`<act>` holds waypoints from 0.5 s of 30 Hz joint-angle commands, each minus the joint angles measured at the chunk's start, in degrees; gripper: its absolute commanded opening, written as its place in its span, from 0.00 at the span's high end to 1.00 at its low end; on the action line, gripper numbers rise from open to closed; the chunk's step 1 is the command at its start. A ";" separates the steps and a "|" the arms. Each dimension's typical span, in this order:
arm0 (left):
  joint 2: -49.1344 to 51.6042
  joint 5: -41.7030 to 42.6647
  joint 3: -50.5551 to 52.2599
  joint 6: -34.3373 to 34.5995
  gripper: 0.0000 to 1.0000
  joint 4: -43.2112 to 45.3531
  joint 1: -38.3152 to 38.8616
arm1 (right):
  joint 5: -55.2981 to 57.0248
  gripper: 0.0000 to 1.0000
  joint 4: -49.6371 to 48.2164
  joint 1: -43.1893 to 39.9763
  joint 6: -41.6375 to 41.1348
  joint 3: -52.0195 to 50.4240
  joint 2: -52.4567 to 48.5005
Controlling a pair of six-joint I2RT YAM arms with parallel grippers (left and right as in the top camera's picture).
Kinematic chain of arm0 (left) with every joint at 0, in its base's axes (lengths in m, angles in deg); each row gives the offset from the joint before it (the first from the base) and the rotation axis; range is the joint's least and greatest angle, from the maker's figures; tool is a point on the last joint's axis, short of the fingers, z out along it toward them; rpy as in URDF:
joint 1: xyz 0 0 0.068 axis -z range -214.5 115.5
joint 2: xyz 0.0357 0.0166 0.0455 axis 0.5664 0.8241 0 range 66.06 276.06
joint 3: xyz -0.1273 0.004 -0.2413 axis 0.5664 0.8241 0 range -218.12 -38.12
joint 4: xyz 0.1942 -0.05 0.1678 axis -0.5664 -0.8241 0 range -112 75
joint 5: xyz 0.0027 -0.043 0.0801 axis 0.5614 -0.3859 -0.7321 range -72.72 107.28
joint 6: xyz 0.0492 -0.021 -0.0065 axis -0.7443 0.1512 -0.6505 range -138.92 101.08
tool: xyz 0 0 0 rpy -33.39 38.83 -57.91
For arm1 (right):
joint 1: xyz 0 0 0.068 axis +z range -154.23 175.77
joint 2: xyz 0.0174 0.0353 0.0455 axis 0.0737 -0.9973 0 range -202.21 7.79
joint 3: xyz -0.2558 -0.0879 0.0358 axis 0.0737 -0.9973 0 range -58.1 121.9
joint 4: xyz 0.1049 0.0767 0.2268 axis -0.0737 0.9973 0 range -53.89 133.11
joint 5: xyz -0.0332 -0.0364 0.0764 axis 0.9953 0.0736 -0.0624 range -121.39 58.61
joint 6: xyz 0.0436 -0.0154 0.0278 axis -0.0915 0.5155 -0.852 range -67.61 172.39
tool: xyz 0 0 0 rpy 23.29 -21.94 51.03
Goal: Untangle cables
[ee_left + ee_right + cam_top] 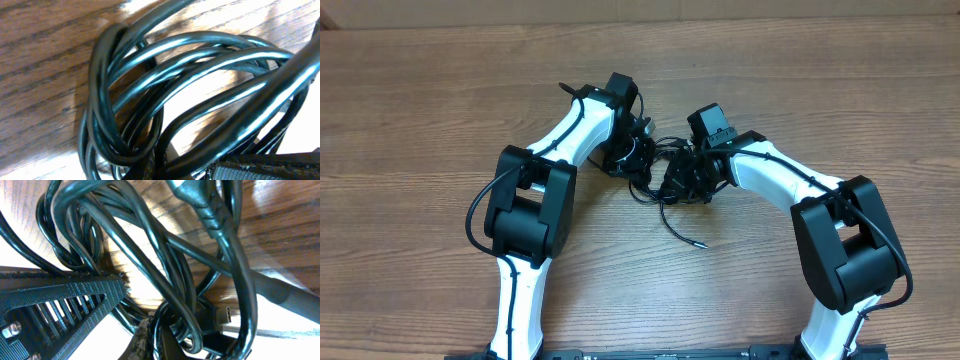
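- Cables (655, 165) lie tangled in the middle of the table (420, 120), between both arms, with one loose end trailing toward the near edge.
- Left jaws: closed amid the loops; grip cannot be told.
- Right jaws: closed on cable strands.

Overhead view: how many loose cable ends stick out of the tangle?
1. The cable end trails out from the near side of the tangle, right of centre. Others may be hidden inside it.
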 commanded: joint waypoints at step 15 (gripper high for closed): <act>3.21 -3.85 0.57 -0.04 0.96 -0.02 0.33 | 3.80 0.91 -2.29 0.04 0.50 -0.04 -4.37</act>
